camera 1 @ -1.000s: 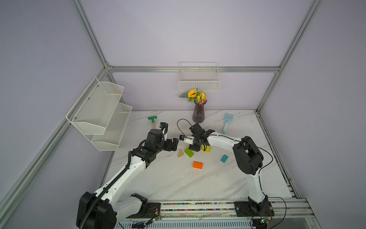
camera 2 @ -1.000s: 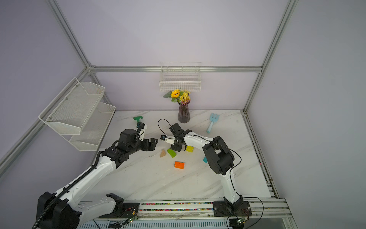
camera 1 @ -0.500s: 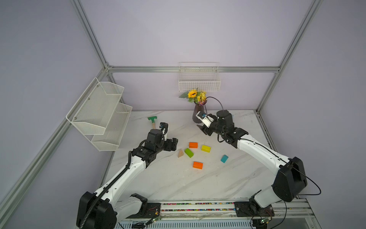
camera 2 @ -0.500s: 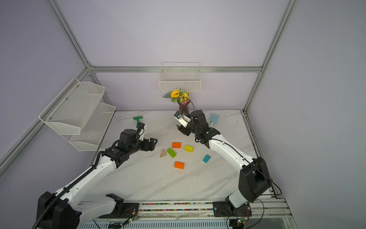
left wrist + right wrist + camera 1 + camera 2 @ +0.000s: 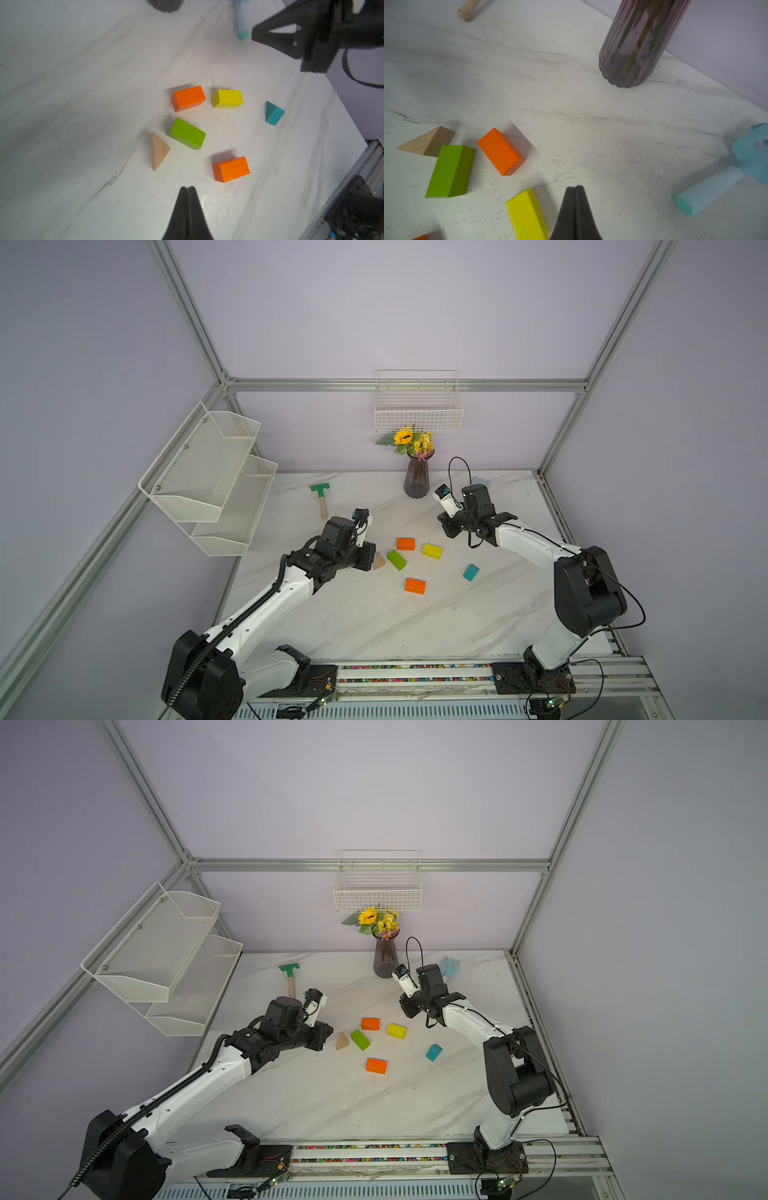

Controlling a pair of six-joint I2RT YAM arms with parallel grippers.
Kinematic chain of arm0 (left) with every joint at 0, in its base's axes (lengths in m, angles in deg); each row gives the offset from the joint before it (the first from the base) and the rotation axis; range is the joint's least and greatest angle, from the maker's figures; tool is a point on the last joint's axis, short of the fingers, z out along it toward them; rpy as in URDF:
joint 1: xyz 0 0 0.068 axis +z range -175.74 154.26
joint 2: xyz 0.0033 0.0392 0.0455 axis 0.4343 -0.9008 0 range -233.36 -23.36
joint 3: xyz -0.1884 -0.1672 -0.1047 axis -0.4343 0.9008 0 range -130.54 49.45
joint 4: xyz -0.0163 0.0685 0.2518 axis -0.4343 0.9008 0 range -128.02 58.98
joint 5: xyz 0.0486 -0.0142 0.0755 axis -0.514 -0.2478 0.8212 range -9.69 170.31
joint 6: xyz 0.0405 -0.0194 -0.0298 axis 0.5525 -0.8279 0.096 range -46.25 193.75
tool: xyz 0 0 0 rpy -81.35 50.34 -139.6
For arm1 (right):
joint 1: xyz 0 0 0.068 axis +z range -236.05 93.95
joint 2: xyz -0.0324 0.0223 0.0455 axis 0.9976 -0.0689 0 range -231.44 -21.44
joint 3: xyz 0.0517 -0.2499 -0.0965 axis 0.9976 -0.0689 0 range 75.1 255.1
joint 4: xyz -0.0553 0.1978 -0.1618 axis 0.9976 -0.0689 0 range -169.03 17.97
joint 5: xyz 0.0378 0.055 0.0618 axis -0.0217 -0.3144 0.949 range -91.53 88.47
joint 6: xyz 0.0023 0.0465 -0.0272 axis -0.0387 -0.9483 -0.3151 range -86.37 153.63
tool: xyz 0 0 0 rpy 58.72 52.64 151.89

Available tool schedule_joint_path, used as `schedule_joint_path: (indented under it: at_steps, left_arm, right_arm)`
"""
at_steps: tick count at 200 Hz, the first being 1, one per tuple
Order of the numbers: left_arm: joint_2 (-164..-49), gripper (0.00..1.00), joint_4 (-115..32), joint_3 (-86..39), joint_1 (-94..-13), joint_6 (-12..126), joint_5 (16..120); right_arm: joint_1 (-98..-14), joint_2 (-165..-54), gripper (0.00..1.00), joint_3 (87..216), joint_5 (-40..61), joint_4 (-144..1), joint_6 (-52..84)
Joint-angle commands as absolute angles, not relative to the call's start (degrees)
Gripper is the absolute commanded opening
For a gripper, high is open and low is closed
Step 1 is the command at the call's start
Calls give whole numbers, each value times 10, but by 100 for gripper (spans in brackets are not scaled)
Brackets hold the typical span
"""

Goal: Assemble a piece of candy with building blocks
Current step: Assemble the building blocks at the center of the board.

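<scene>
Nothing of the candy is built yet, as far as I can judge. All six building blocks (image 5: 376,1065) lie loose on the table (image 5: 374,626), scattered between my two arms.

My left gripper (image 5: 188,190) hovers near the tan triangle (image 5: 378,561), jaws pressed together on nothing. My right gripper (image 5: 576,188) is also pressed together and empty, raised near the vase (image 5: 417,481), behind the yellow block (image 5: 432,551).

The green block (image 5: 396,560) lies slantwise just beside the tan triangle, with a narrow gap showing in the left wrist view. Behind it, an orange block (image 5: 405,544) and the yellow block sit side by side, apart. The second orange block (image 5: 414,585) lies alone nearer the front. The teal triangle (image 5: 471,572) sits well apart, toward my right.

I judge everything remains: gathering the four rectangles into one, then setting a triangle at each end.

The table is white with grey marble veins and fine scuffs. At its back stand the dark ribbed vase of yellow flowers, a green-headed toy rake (image 5: 320,497) and a light blue toy fork (image 5: 449,967). The walls are pale lilac, framed in aluminium. A white wire basket (image 5: 417,406) hangs on the back wall, and a two-tier mesh shelf (image 5: 212,477) on the left one.
</scene>
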State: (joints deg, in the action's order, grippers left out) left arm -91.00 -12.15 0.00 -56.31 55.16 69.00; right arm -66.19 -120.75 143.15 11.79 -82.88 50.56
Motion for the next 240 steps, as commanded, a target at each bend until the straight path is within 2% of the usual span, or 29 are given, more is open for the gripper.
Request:
schedule_joint_path:
  at_steps: [1, 20, 56, 96, 124, 171, 240]
  left_arm:
    - [-902, 0, -90, 13, -619, 515, 615]
    - [-906, 0, -78, 29, -654, 505, 593]
    - [-927, 0, -70, 42, -664, 496, 546]
    - [-1035, 0, -81, -4, -697, 515, 552]
    - [-1121, 0, -87, -39, -711, 533, 549]
    - [-1150, 0, -127, -49, -712, 534, 644]
    - [-1205, 0, -208, -59, -700, 527, 686]
  right_arm:
    - [-666, -1248, 0, 1478, 132, -868, 501]
    - [-666, -1283, 0, 1508, 142, -898, 499]
    - [-666, -1318, 0, 1538, 155, -941, 474]
    - [-666, -1342, 0, 1541, 167, -982, 460]
    - [-666, -1323, 0, 1494, 151, -963, 448]
    - [-666, -1298, 0, 1423, 161, -918, 424]
    - [-666, -1290, 0, 1384, 175, -879, 408]
